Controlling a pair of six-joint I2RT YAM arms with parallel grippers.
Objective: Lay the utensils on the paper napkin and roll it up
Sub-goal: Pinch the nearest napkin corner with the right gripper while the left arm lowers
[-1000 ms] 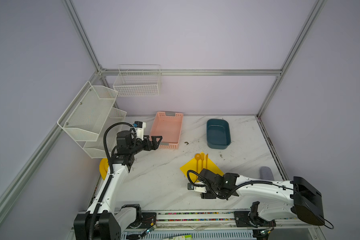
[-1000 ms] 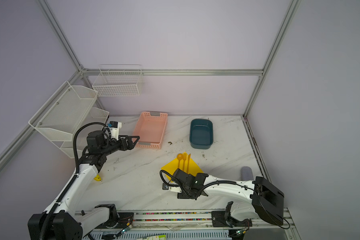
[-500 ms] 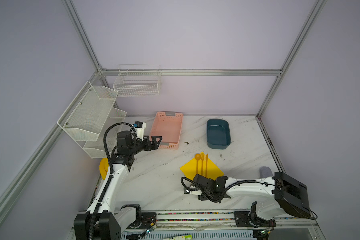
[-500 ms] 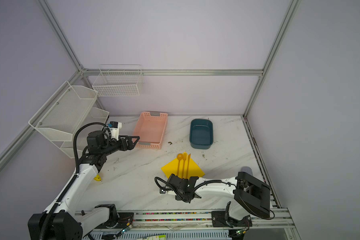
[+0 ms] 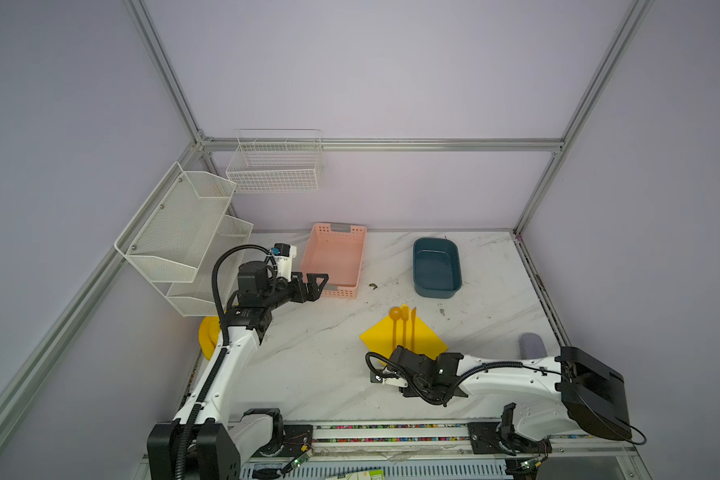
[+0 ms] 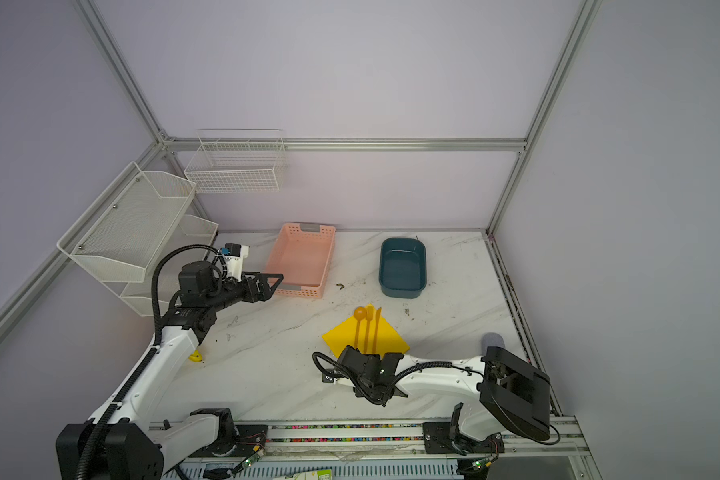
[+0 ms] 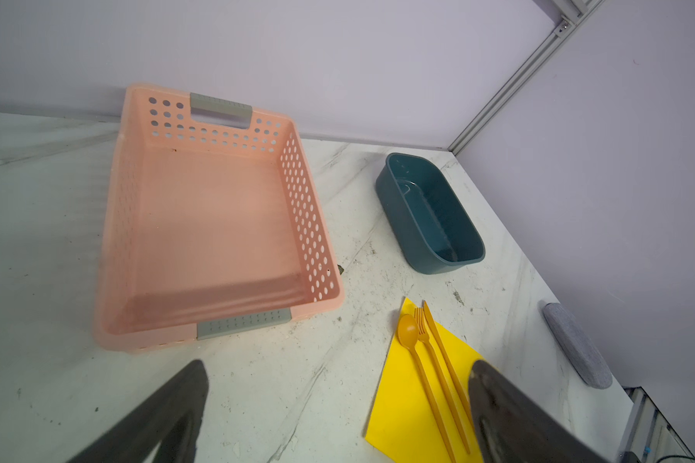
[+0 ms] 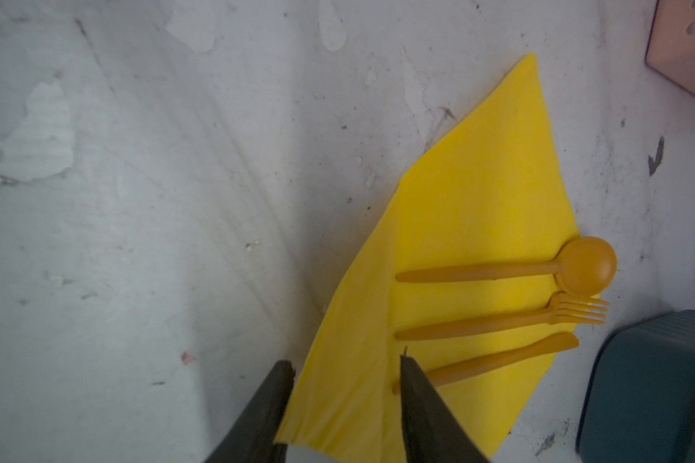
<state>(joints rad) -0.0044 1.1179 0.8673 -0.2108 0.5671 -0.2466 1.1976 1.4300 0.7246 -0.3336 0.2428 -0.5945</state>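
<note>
Open tabletop [image 5: 308,365] beside paper napkin [image 5: 429,336] edge

Both top views look down from high at 6 o'clock, across the whole tabletop [image 5: 308,353] toward 12. My left wrist camera, raised, faces the pink basket [image 7: 217,220]; my right wrist camera sits close over the paper napkin [image 8: 478,200], seen in every view.

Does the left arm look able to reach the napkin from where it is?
Probably yes. The left gripper hangs open by the pink basket, with bare table between it and the paper napkin; only the near corner is taken, by the right gripper.
</note>
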